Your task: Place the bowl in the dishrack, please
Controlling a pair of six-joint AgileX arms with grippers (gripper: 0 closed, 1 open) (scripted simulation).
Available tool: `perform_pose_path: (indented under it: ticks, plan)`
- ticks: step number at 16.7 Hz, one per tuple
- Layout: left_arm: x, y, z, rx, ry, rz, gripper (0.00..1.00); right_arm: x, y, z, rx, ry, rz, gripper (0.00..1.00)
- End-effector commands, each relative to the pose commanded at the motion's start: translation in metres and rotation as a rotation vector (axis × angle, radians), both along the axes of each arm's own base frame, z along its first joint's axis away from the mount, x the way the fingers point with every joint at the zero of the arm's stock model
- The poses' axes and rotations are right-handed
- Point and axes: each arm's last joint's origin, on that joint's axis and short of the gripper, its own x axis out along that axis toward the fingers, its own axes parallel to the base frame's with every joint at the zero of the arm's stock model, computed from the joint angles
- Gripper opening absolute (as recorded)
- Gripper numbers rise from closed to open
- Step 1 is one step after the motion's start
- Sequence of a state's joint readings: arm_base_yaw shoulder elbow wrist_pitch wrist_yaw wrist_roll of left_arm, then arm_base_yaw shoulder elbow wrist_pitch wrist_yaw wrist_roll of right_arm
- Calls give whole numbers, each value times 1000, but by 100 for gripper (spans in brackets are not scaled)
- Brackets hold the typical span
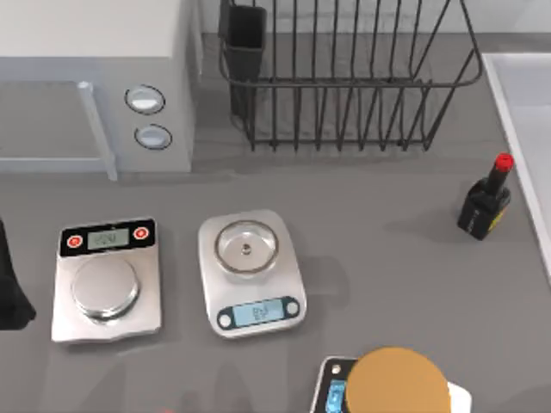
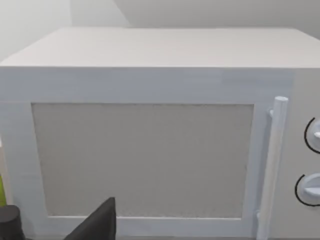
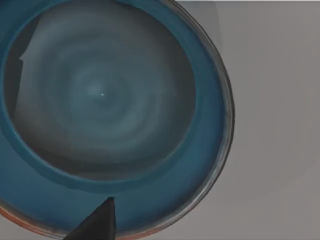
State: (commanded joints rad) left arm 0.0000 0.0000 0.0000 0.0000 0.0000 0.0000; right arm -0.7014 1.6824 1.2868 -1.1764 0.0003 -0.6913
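Observation:
The bowl [image 3: 100,100] is dark blue-teal with a thin reddish-brown rim. It lies on the grey table directly under my right wrist camera, very close. A dark part of my right gripper [image 3: 97,222] hangs over its near rim. The dishrack [image 1: 344,83], a black wire basket with upright tines, stands at the back of the table, right of centre. Its black utensil cup [image 1: 245,43] is at its left corner. My left arm [image 1: 10,297] is parked at the table's left edge. A dark part of my left gripper [image 2: 97,225] faces the microwave door.
A white microwave [image 1: 95,77] stands at the back left, beside the rack. Two silver scales [image 1: 105,280] [image 1: 250,271] sit mid-table. At the front edge a tan-orange disc [image 1: 398,383] rests on another scale. A black bottle with a red cap [image 1: 485,202] stands at the right.

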Motion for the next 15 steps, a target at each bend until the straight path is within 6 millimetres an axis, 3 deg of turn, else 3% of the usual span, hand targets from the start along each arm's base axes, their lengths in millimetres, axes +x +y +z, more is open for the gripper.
perform_pose_path:
  ticks: [9,14,15]
  plan:
    - [0,0,0,0,0,0,100,0,-2,-90,-3,-4,-2,100]
    - [0,0,0,0,0,0,100,-1,-1,-95,-1,-1,-2,100]
    - [0,0,0,0,0,0,100,-1,-1,-95,-1,-1,-2,92]
